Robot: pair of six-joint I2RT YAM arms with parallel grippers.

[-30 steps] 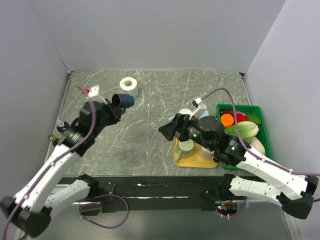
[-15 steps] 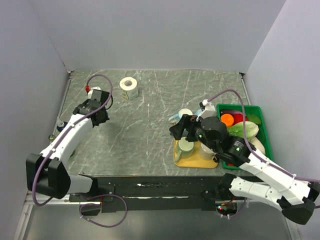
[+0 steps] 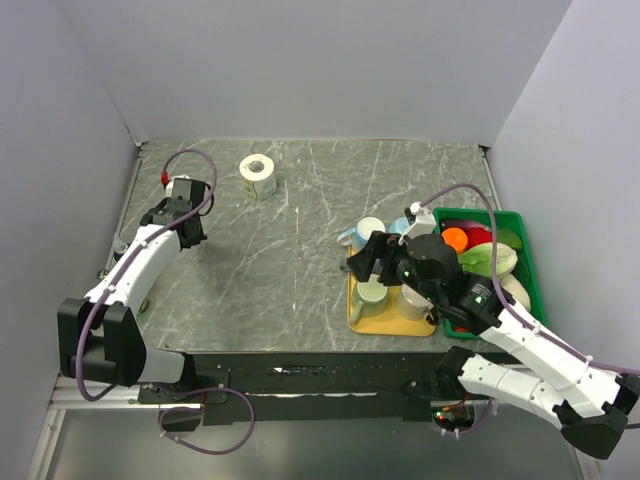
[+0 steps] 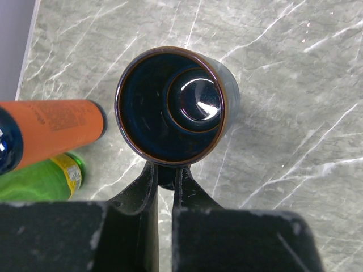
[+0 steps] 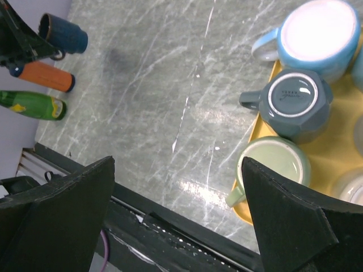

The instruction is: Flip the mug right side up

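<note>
Your left gripper (image 4: 164, 177) is pressed together on the mug (image 4: 170, 105). It nips a dark bit just under the rim, at 6 o'clock in the left wrist view. That bit looks like the handle, though I can't be sure.

The mug is dark blue with its mouth facing that camera, so you look straight in at its glossy bottom. The right wrist view shows it side-on, tipped rather than upright, with its mouth toward the left arm. I can't tell whether it touches the table (image 3: 300, 250).

From the top camera all this sits at about 10 o'clock. An orange bottle (image 4: 54, 127) and a green bottle (image 4: 39, 181) lie side by side just beside the mug, at its 8 o'clock.

Your right gripper (image 5: 177, 164) is spread wide and holds nothing. It hangs by the tray (image 3: 352, 320) at 4 o'clock, where a grey mug (image 5: 298, 102) and a green mug (image 5: 272, 164) stand bottom-up. A tape roll (image 3: 258, 172) is at 11 o'clock.
</note>
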